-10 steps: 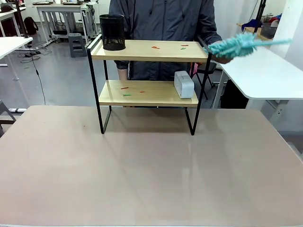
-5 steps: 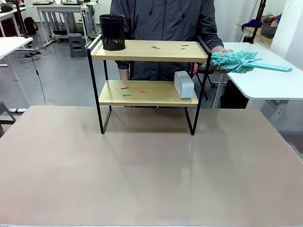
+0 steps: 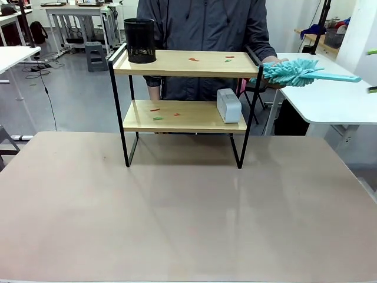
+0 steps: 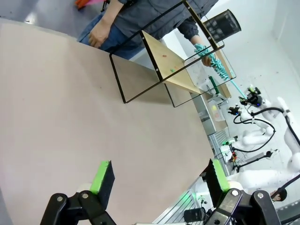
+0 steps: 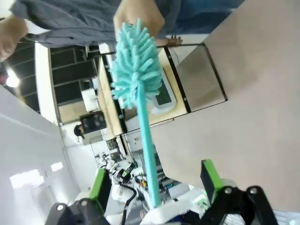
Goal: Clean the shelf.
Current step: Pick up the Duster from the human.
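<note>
shelf [image 3: 182, 63] at far side of worktop [image 3: 177, 206], pen cup [image 3: 139, 40] on top board, grey box [image 3: 228, 105] on lower | person's hand [image 5: 138, 14] holds teal duster [image 3: 291, 71] by its head | left claw [image 4: 159, 174] open, empty | right claw [image 5: 153, 180] open, duster handle just ahead of its fingers, ungripped

No readable text, label, brand, number or sign on any surface here.
</note>
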Motion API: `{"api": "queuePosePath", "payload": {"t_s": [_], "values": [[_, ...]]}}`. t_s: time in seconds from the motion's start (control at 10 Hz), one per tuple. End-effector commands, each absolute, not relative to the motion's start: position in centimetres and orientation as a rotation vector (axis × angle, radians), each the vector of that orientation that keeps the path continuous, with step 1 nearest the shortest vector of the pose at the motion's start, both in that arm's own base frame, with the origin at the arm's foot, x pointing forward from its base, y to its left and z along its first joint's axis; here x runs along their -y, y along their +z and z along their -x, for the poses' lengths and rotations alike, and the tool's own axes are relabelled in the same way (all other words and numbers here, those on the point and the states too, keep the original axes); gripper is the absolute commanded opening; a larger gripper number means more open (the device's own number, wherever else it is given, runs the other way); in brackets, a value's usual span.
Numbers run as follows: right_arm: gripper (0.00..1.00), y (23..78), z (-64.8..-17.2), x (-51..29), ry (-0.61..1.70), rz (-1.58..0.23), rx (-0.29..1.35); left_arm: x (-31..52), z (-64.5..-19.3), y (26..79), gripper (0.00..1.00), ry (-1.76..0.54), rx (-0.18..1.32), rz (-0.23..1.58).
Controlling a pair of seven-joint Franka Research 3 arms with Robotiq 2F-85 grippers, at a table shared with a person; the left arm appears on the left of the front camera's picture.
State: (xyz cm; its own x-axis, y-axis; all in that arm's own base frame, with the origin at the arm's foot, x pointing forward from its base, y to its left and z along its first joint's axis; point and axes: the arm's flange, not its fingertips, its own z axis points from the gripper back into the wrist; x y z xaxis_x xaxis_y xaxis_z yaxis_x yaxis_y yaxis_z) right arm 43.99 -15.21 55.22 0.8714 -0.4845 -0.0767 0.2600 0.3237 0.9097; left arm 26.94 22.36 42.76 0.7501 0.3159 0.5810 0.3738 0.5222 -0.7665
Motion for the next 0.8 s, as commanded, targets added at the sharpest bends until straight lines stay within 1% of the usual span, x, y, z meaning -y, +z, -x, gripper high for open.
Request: {"api": "queuePosePath", "payload": {"t_s": [0.0, 0.2, 0.3, 0.5, 0.7], "values": [[1.0, 55.2, -47.3, 14.3, -0.493, -1.196, 0.116, -22.4, -27.0, 42.8, 1.0, -0.058, 0.786, 1.057], [1.0, 54.7, -48.9, 11.6, -0.452, -1.253, 0.062, -22.4, -27.0, 42.8, 1.0, -0.058, 0.786, 1.057], [1.0, 54.0, -49.4, 10.7, -0.436, -1.252, 0.055, -22.4, -27.0, 42.8, 1.0, -0.058, 0.786, 1.057], [1.0, 53.3, -49.9, 10.2, -0.429, -1.28, 0.064, -22.4, -27.0, 42.8, 1.0, -0.058, 0.786, 1.057], [1.0, 52.9, -49.9, 9.8, -0.442, -1.254, 0.098, -22.4, -27.0, 42.8, 1.0, -0.058, 0.786, 1.057]]}}
